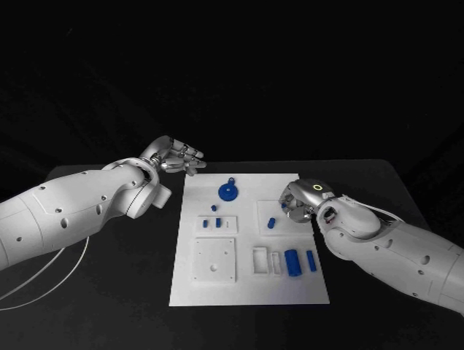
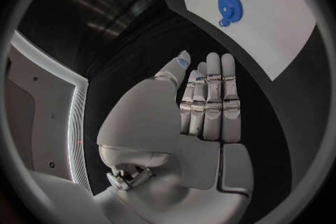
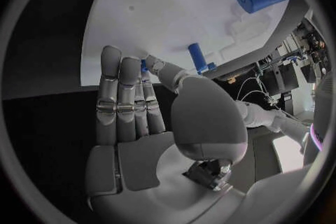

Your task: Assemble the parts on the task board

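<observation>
Your left hand hovers off the far left corner of the task board, fingers straight and together, holding nothing; it looks parked clear of the work. Your right hand sits over the board's right edge, fingers curled, thumb and fingertips around a small blue peg, probably lined up to grip it. The blue gear lies near the far edge; two blue cylinders rest near the right edge.
</observation>
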Robot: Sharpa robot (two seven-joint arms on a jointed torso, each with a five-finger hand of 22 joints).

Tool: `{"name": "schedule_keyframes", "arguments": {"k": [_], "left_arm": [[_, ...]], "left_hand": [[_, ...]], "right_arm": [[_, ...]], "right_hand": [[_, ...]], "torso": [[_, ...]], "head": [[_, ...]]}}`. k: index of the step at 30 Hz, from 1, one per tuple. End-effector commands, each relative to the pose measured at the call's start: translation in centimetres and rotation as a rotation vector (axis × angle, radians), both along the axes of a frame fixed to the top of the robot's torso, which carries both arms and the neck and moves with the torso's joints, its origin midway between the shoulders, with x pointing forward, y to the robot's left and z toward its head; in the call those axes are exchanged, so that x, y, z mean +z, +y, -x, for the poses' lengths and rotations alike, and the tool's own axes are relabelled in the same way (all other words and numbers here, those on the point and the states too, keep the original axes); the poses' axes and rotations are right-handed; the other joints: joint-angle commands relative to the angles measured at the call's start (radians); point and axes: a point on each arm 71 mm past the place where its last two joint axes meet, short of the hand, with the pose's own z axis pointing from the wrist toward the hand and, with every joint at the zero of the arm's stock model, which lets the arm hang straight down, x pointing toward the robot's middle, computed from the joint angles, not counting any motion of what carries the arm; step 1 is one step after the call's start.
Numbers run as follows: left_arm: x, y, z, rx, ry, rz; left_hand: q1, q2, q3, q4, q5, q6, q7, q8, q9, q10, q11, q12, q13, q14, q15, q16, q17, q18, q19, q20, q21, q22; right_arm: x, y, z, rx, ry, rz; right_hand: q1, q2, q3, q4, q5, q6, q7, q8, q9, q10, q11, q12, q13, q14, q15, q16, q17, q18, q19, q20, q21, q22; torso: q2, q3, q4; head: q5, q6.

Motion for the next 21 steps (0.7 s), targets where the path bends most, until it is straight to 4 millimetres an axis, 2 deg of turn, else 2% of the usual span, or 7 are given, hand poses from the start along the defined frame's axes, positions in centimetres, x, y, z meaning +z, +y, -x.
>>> {"name": "schedule_keyframes", "arguments": {"k": [1,11,14,17,21], "left_arm": [[0.03,-0.16,-0.03,-0.011,0.011,0.012],[-0.06,-0.05,-0.10,-0.010,0.022,0.011],[-0.08,-0.06,-0.11,-0.010,0.024,0.011],[-0.10,-0.05,-0.13,-0.010,0.026,0.011],[-0.13,0.00,-0.18,-0.010,0.029,0.010]], "left_hand": [[-0.005,0.001,-0.006,-0.004,-0.002,-0.001,0.004,0.000,0.000,-0.011,0.001,-0.004,0.001,0.005,-0.001,-0.006,0.002,-0.010,0.005,-0.001,0.000,-0.002],[-0.002,0.002,-0.006,-0.006,-0.002,0.000,0.004,0.000,0.000,-0.014,0.002,-0.004,0.001,0.003,0.000,-0.008,0.003,-0.010,0.004,-0.001,0.000,-0.002],[-0.002,0.002,-0.006,-0.007,-0.001,0.001,0.004,0.000,0.000,-0.015,0.003,-0.004,0.001,0.003,0.000,-0.009,0.003,-0.010,0.003,-0.001,0.000,-0.001],[-0.002,0.002,-0.007,-0.008,-0.001,0.000,0.005,0.000,0.000,-0.017,0.004,-0.003,0.001,0.003,0.001,-0.011,0.004,-0.010,0.002,0.000,0.001,0.000],[-0.002,0.003,-0.007,-0.008,0.000,0.001,0.004,0.000,0.000,-0.018,0.004,-0.003,0.001,0.003,0.000,-0.011,0.004,-0.009,0.002,0.000,0.001,0.001]], "right_arm": [[-0.38,0.25,0.18,0.012,0.011,0.017],[-0.40,0.50,0.19,0.008,0.015,0.009],[-0.43,0.50,0.15,-0.001,0.013,0.016],[-0.45,0.47,0.11,-0.011,0.009,0.029],[-0.44,0.37,0.07,-0.025,0.002,0.041]], "right_hand": [[-0.001,0.021,-0.006,-0.010,-0.004,0.008,-0.001,0.000,0.001,0.006,-0.002,-0.001,0.001,0.000,-0.007,0.005,0.002,-0.006,0.014,-0.011,-0.001,0.005],[-0.007,0.047,-0.012,-0.033,-0.004,0.011,-0.001,0.001,0.001,0.008,-0.003,-0.001,0.001,0.001,-0.008,0.006,0.005,-0.009,0.015,-0.012,-0.005,0.019],[-0.006,0.055,-0.012,-0.040,-0.005,0.021,-0.003,0.002,0.003,0.018,-0.006,-0.001,0.002,0.001,-0.009,0.006,0.005,-0.010,0.015,-0.013,-0.005,0.024],[0.006,0.066,0.012,-0.061,-0.003,0.043,-0.006,0.002,0.010,0.046,-0.010,-0.002,0.004,0.001,-0.013,0.006,0.005,-0.011,0.014,-0.018,0.000,0.035],[0.000,0.071,0.032,-0.074,-0.005,0.051,-0.010,0.002,0.014,0.054,-0.013,0.000,0.003,0.002,-0.016,0.007,0.006,-0.012,0.010,-0.021,0.007,0.058]], "torso": [[0.000,-0.0005,0.0006],[0.000,-0.0004,-0.0007],[-0.001,-0.0006,-0.0008],[-0.001,-0.0006,-0.0008],[0.000,-0.0005,-0.0006]], "head": [[0.002,-0.002],[0.004,0.000],[0.004,0.003],[0.003,0.007],[0.004,0.002]]}}
